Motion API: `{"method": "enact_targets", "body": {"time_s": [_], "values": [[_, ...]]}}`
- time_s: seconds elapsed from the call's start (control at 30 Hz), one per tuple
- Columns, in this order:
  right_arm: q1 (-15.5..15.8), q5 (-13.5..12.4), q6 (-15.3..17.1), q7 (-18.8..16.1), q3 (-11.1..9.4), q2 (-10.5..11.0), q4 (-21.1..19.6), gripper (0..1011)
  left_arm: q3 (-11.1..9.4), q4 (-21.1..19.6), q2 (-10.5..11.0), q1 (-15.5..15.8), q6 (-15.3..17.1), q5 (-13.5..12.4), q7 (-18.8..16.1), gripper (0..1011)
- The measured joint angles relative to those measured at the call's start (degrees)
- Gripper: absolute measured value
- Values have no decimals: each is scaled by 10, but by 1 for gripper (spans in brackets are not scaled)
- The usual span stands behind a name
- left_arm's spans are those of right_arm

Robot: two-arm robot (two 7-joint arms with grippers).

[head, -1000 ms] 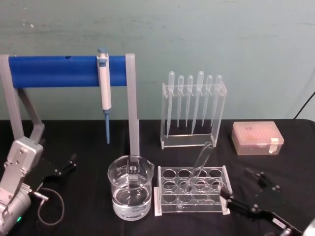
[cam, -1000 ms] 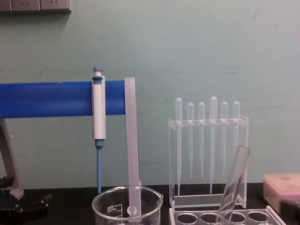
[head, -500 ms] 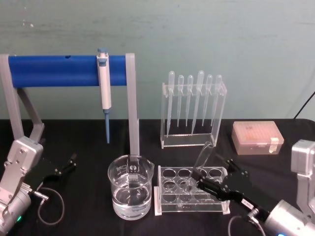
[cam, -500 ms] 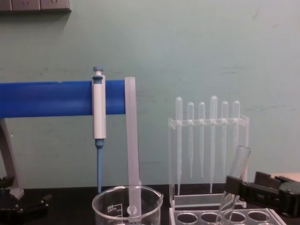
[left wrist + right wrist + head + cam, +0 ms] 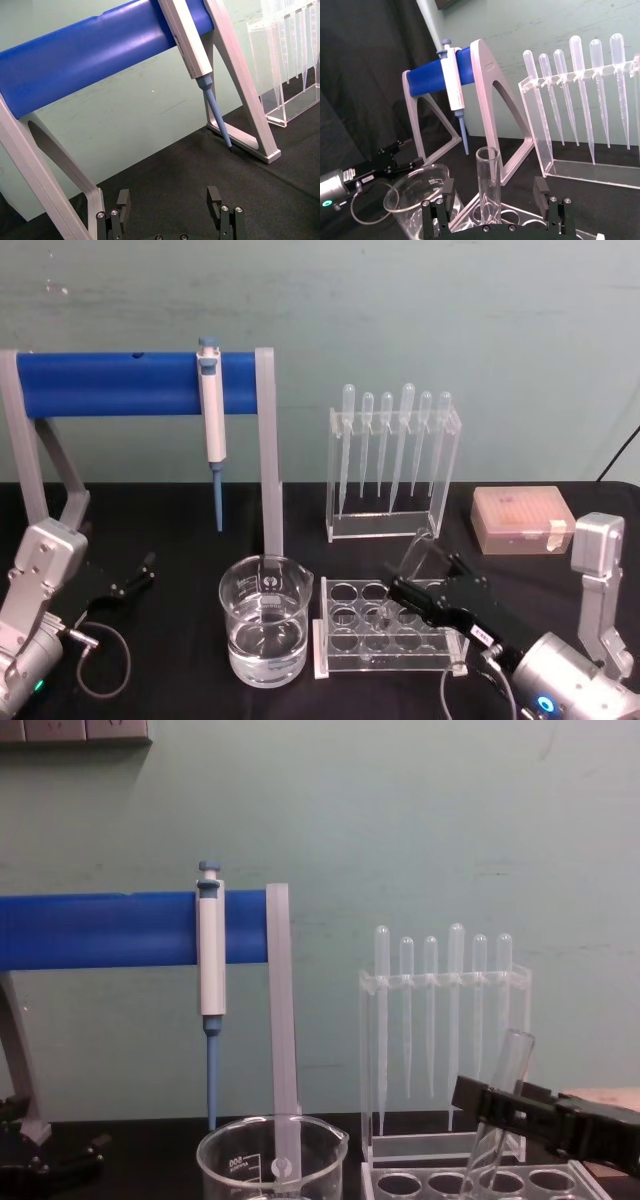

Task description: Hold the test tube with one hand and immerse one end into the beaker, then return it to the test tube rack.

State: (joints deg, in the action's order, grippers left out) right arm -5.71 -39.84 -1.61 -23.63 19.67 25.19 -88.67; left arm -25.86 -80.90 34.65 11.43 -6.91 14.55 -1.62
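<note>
One clear glass tube point(image 5: 415, 552) leans in the white holed rack point(image 5: 322, 645) near the table's point(image 5: 305, 525) front edge, its rim tilted right. The black, angular right gripper point(image 5: 492, 194) reaches in from the front right corner, fingers spread either side of the tube with gaps showing. One spouted beaker point(image 5: 265, 625), part full of water, stands just beside the rack's left end. Six slim pipettes point(image 5: 395, 440) hang behind. The left gripper point(image 5: 168, 200) rests splayed near the left edge, bare cloth around it
</note>
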Motion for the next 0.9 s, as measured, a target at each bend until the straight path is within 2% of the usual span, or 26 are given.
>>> {"method": "enact_targets", "body": {"time_s": [0.23,0.5,0.6,0.63,0.73,0.8,0.9], "values": [[-10,3,7,2,1,-13,7,883,0,0,0,0,0,0,0,1000],[-17,3,13,4,3,-23,12,624,0,0,0,0,0,0,0,1000],[-18,3,13,4,2,-24,12,565,0,0,0,0,0,0,0,1000],[-18,3,13,4,2,-25,12,494,0,0,0,0,0,0,0,1000],[-18,3,13,4,1,-26,13,392,0,0,0,0,0,0,0,1000],[-18,2,13,4,0,-27,13,360,0,0,0,0,0,0,0,1000],[-18,1,13,3,-1,-27,14,241,0,0,0,0,0,0,0,1000]]}}
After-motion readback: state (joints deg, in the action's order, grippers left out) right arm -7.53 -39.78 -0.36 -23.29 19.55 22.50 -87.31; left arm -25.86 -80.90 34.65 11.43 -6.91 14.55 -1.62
